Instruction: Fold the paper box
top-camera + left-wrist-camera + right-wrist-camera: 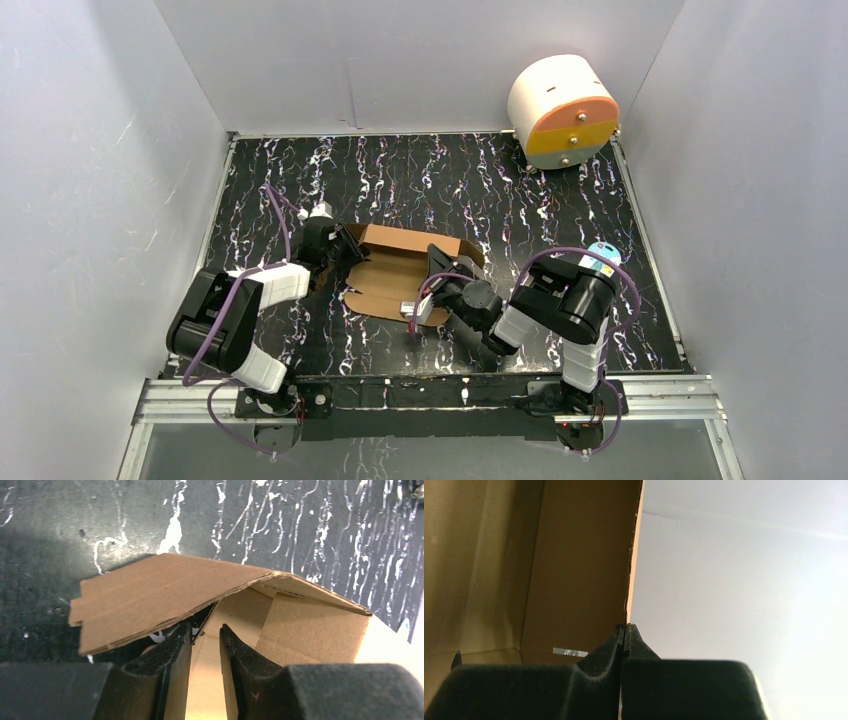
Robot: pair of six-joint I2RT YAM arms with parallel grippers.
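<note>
Paper box (395,275) lying part-folded.
Left gripper (206,630) is sitting narrowly parted at its nine o'clock flap; right gripper (624,628) is pinching the twelve o'clock flap.

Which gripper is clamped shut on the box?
The right gripper: it pinches an edge of the paper box. The left gripper has its jaws apart.

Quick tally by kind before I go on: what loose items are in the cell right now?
brown cardboard box: 1
white cylinder with orange-and-yellow face: 1
small round light-blue and white item: 1
Total: 3
</note>
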